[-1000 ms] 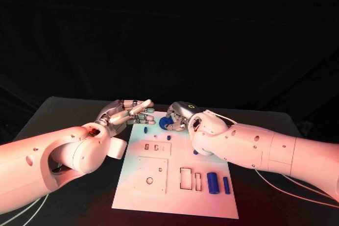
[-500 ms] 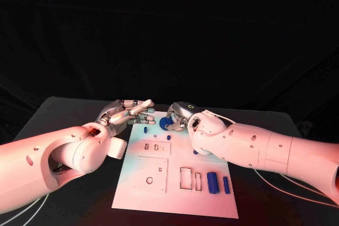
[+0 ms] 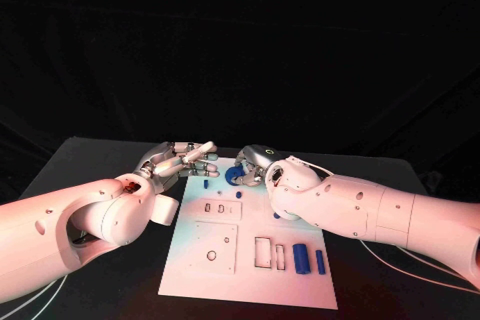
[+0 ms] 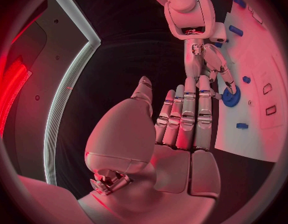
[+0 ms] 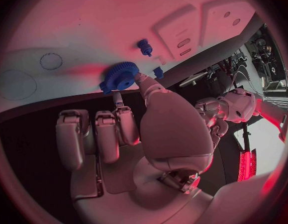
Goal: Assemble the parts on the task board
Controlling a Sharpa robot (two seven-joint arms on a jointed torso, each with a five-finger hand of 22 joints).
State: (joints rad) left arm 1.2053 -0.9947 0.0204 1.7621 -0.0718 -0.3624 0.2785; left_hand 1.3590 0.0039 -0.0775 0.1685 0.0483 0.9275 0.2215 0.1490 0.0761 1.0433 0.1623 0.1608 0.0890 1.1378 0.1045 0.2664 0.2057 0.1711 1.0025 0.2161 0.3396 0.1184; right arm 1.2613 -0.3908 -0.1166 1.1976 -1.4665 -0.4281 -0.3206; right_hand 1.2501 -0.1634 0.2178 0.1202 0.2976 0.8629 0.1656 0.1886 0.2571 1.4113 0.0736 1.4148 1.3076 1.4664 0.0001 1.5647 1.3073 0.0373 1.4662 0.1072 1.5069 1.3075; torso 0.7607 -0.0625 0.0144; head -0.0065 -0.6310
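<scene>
- We see the right hand (image 3: 255,169) at the far end of the task board (image 3: 235,278), its thumb and one finger pinching a blue gear (image 5: 118,77) by the rim; the other fingers (image 5: 97,134) are curled in beside it.
- The blue gear sits at the far edge of the board, just beside a small blue peg (image 5: 144,47) that stands in the board.
- The left hand (image 3: 180,162) hovers near the board's far left corner, holding nothing, its fingers (image 4: 187,119) straight and side by side, the thumb apart.
- We judge the step in hand to be seating the gear on its place at the far end.
- The grip looks thin, on the toothed edge alone: if the gear tilts, it could slip out and roll off the far edge onto the black table (image 3: 90,160).
- If the gear comes down off-centre, it may jam or rest crooked.
- The hands are near each other, so a sideways move by either could knock the gear loose.
- Two blue cylinders (image 3: 300,256) lie in the near right part of the board, well apart from the hands and unlikely to be disturbed.
</scene>
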